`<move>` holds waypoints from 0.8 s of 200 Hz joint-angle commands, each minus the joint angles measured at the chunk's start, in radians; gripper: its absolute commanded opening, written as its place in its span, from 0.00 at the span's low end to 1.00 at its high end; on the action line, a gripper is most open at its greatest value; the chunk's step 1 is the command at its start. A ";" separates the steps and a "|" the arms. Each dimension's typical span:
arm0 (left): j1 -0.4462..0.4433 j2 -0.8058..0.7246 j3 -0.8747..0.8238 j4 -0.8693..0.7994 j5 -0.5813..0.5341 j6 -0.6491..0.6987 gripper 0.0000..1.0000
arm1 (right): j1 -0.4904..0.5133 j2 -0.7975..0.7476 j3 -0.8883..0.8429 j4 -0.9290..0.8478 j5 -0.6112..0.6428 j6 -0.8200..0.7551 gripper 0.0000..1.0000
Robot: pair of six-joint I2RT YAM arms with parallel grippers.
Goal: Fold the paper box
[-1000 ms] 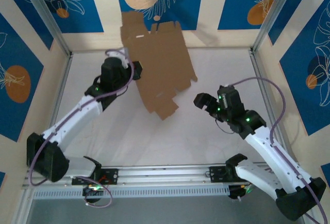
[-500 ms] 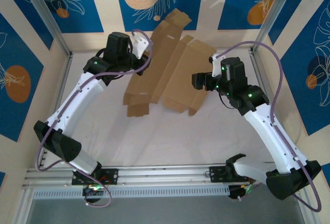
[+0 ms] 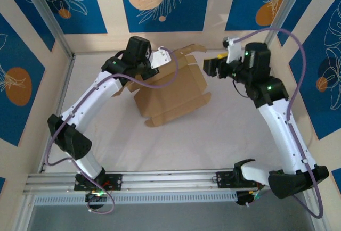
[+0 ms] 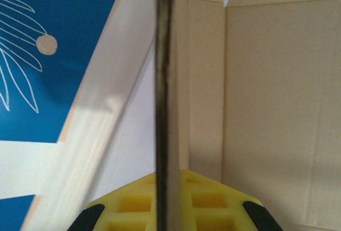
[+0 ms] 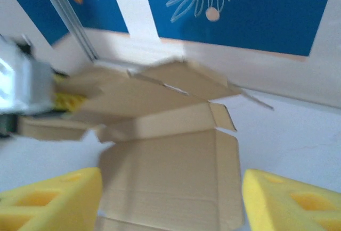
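The paper box (image 3: 171, 93) is a brown cardboard sheet lying partly on the white table at back centre, with its far panel (image 3: 187, 53) raised. My left gripper (image 3: 160, 62) is shut on that raised part. In the left wrist view the cardboard edge (image 4: 163, 82) runs edge-on between the yellow pads (image 4: 210, 204) of the left gripper (image 4: 166, 194). My right gripper (image 3: 213, 66) hovers open just off the sheet's right edge. From the right wrist, the right gripper (image 5: 170, 199) spreads wide, the flat panel (image 5: 170, 172) lying beyond its fingers (image 5: 50, 199).
The back wall (image 3: 165, 2) with blue panels stands close behind the cardboard. Metal frame posts (image 3: 279, 13) rise at the back corners. Open white table (image 3: 176, 146) lies in front of the sheet. The blurred left gripper (image 5: 24, 90) appears at the left of the right wrist view.
The left gripper has turned with the cardboard, which now lies lower with one panel folded up. The right gripper has moved toward the back, beside the sheet's right edge.
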 commanded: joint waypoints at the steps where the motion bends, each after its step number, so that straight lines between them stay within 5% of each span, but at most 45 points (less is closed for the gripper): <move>1: -0.019 0.017 0.040 0.040 -0.012 0.086 0.00 | -0.013 0.052 0.110 -0.118 -0.153 0.243 0.57; 28: -0.038 0.028 0.045 0.033 0.018 0.106 0.00 | -0.061 0.149 0.226 -0.205 -0.243 0.450 0.51; 52: -0.062 0.033 0.045 0.026 -0.010 0.141 0.00 | -0.067 0.314 0.426 -0.378 -0.343 0.520 0.66; 86: -0.080 0.009 0.023 0.049 -0.028 0.140 0.00 | -0.048 0.414 0.529 -0.443 -0.370 0.568 0.70; 160: -0.092 -0.056 -0.056 0.097 -0.047 0.141 0.00 | 0.025 0.373 0.350 -0.325 -0.444 0.675 0.71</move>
